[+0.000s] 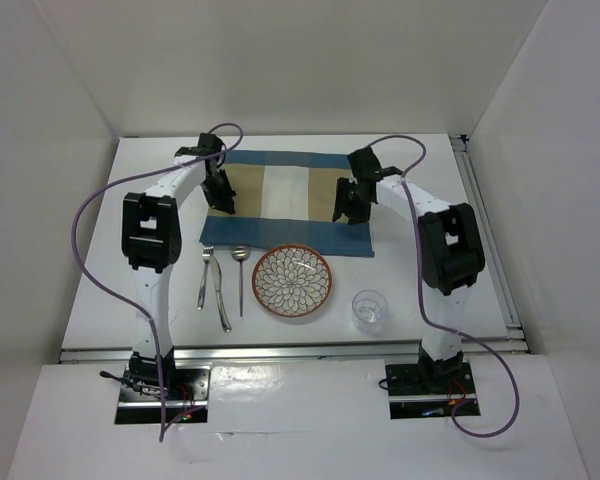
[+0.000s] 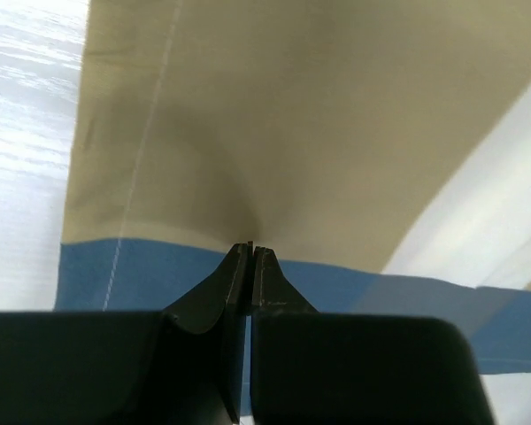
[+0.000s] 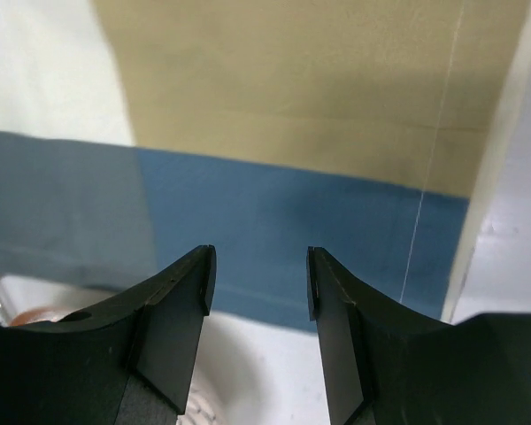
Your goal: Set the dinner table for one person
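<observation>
So, the dinner table (image 1: 105,310) is the big white top filling the overhead view. The striped placemat (image 1: 285,195) lies flat toward its far middle, a bit skewed.

The left gripper (image 2: 251,252) is shut and empty over the placemat, right where tan meets the blue border. You can see the cloth lying smooth under the tips. The right gripper (image 3: 261,274) is spread wide with nothing in it, hanging over the blue band near the mat's right edge.

My read is that I'm going for a two-handed grab to shift or square up the mat. To do it well I'd bring the right claw straight down on that blue band and take a shallow bite, then open the left one and do the same. Then I'd move both together, low and level, so the cloth doesn't twist or fold.

One thing to watch: the plate (image 1: 292,281) sits just beside the mat's near edge, with the fork (image 1: 206,275), knife (image 1: 221,300) and spoon (image 1: 240,275) to its left. The glass (image 1: 369,310) is near its right. Dragging the mat toward me would likely shove those around, so lifting it a little beats sliding it.
</observation>
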`<state>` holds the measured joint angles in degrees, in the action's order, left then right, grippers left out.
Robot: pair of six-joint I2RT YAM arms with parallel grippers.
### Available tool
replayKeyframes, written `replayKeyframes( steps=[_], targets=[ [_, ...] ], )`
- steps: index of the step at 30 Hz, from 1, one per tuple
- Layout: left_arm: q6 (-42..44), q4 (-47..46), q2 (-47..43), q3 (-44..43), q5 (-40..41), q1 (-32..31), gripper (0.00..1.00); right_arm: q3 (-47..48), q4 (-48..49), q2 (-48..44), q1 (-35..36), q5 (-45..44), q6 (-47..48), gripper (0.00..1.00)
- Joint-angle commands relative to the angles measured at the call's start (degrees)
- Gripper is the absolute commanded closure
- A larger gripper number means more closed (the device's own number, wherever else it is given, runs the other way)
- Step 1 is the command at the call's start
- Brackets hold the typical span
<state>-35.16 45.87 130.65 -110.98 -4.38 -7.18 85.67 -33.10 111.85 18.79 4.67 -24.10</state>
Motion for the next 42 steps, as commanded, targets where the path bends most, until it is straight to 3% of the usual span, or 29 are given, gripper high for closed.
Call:
replayKeyframes(
  steps=[1, 5, 9, 17, 26, 32, 35, 40, 41, 42],
  targets=[
    [-0.6, -0.7, -0.1, -1.8, -0.5, 0.6, 1.0, 2.4, 1.5, 3.7, -0.1, 2.4, 1.5, 0.43],
    [-0.1, -1.2, 0.5, 3.0, 1.3, 0.6, 1.0, 1.0, 2.1, 6.5, -0.1, 1.7, 2.0, 0.45],
    [-1.2, -6.2, -3.5, 14.3, 1.3, 1.1, 1.0, -4.5, 4.2, 5.8, -0.6, 1.7, 2.0, 0.45],
    [-1.2, -9.2, -6.3, 23.8, 1.9, 1.1, 1.0, -9.6, 5.9, 4.7, -0.6, 2.3, 0.8, 0.45],
    [-0.7, -9.8, -7.4, 26.2, 3.0, 1.1, 1.0, -16.2, 6.4, 0.9, -0.6, 2.4, -0.2, 0.45],
    [1.0, -6.9, -8.9, 22.0, 4.3, 0.5, 1.0, -13.9, 4.3, -2.9, -0.1, 2.9, -0.2, 0.45],
    [1.5, -5.4, -10.4, 20.0, 5.4, -0.1, 0.99, -11.2, 3.5, -5.3, -0.1, 3.5, -0.2, 0.36],
    [1.5, -3.9, -17.8, 20.0, 5.4, -0.6, 0.8, -10.8, 2.1, -10.9, 0.5, 7.5, 0.4, 0.14],
    [1.5, -3.9, -19.5, 22.4, 5.4, -0.6, 0.69, -12.0, 2.1, -11.6, 1.2, 9.4, 1.1, 0.13],
    [1.5, -3.9, -21.2, 23.8, 5.4, -0.6, 0.66, -12.9, 2.1, -12.8, 1.3, 10.2, 1.2, 0.1]
  ],
)
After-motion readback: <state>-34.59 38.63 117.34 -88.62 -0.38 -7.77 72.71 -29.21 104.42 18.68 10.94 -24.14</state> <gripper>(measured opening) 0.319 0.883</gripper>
